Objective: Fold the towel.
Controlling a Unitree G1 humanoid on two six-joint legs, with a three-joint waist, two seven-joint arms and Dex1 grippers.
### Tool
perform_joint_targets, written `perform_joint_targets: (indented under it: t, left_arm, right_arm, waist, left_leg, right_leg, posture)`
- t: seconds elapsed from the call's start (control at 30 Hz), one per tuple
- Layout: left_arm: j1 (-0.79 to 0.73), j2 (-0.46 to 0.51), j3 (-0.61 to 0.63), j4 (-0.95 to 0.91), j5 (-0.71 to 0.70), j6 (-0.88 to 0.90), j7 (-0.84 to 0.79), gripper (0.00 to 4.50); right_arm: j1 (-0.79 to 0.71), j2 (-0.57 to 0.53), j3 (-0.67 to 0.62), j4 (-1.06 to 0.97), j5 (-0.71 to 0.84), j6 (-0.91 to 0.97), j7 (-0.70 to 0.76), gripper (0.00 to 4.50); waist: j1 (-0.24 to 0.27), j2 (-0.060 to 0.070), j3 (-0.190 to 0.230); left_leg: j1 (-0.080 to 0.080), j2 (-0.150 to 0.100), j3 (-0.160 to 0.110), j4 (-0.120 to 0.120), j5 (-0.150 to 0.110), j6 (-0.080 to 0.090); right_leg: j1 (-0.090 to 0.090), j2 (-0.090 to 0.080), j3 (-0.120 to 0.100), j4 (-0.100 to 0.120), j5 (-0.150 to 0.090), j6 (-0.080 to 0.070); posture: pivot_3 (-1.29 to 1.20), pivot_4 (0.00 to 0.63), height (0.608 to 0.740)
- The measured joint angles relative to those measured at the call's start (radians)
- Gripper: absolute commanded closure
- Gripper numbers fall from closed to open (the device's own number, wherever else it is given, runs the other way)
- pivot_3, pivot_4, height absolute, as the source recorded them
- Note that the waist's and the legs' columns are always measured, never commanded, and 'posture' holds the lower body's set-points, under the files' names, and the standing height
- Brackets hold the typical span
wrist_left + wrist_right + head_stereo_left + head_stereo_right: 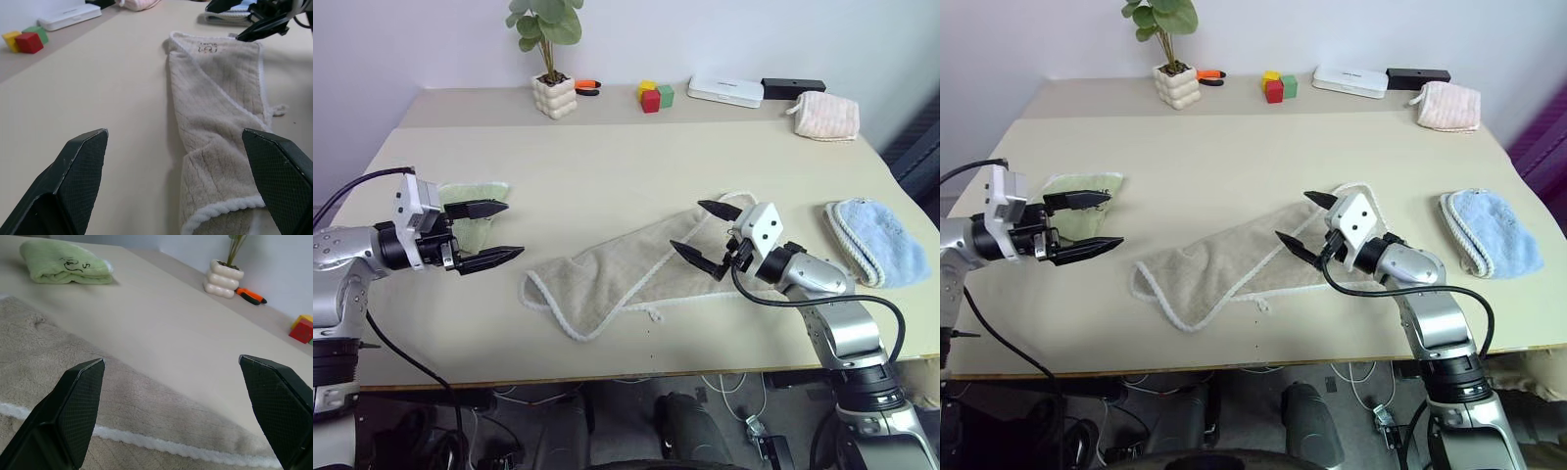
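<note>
Towel (636,274) lies near the counter's (607,166) front edge, a long strip running diagonally, already doubled lengthwise w/ white edging showing; dark mark at its far right end. Right hand (707,240) hovers over that right end, fingers spread wide, holding nothing. Left hand (489,235) also wide & empty, level w/ the counter, just off the towel's left end. So the step looks like approach before the next fold, prob. end-to-end. Next move calls for both hands to drop to the corners & pinch through both layers. Farther back: green cloth (475,201) behind left hand, blue towel (876,240) at right, well apart.
</note>
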Motion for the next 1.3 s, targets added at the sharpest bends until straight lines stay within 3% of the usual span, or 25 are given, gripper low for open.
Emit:
perform_joint_targets:
  t: [0.53, 0.87, 1.17, 1.3]
  left_arm:
    - [0.051, 0.025, 0.005, -0.05, -0.003, 0.019, -0.004, 0.04]
    - [0.05, -0.026, -0.041, -0.072, -0.003, 0.01, -0.025, 0.04]
    - [0.051, -0.063, -0.193, -0.152, 0.048, -0.06, -0.102, 0.04]
    - [0.046, -0.091, -0.325, -0.173, 0.125, -0.212, -0.199, 0.04]
  right_arm:
    - [-0.021, 0.018, 0.009, 0.005, 0.001, -0.007, 0.011, 0.0]
    - [-0.032, -0.023, -0.003, 0.021, 0.001, -0.022, 0.031, 0.0]
    - [-0.022, -0.064, -0.044, 0.022, 0.021, 0.005, 0.057, 0.0]
    - [-0.011, -0.063, -0.041, 0.017, 0.02, 0.012, 0.054, 0.0]
  waist:
    - [0.002, 0.0, 0.0]
    - [0.0, 0.0, 0.0]
    - [0.001, 0.0, 0.0]
    - [0.002, 0.0, 0.0]
  left_leg:
    - [0.0, 0.0, 0.0, 0.0, 0.0, 0.0]
    - [0.0, 0.0, 0.0, 0.0, 0.0, 0.0]
    - [0.0, 0.0, 0.0, 0.0, 0.0, 0.0]
    - [0.0, 0.0, 0.0, 0.0, 0.0, 0.0]
  right_leg:
    - [0.0, 0.0, 0.0, 0.0, 0.0, 0.0]
    - [0.0, 0.0, 0.0, 0.0, 0.0, 0.0]
    - [0.0, 0.0, 0.0, 0.0, 0.0, 0.0]
    - [0.0, 0.0, 0.0, 0.0, 0.0, 0.0]
  posture:
    - [0.0, 0.15, 0.74]
    - [0.0, 0.15, 0.74]
    - [0.0, 0.15, 0.74]
    - [0.0, 0.15, 0.74]
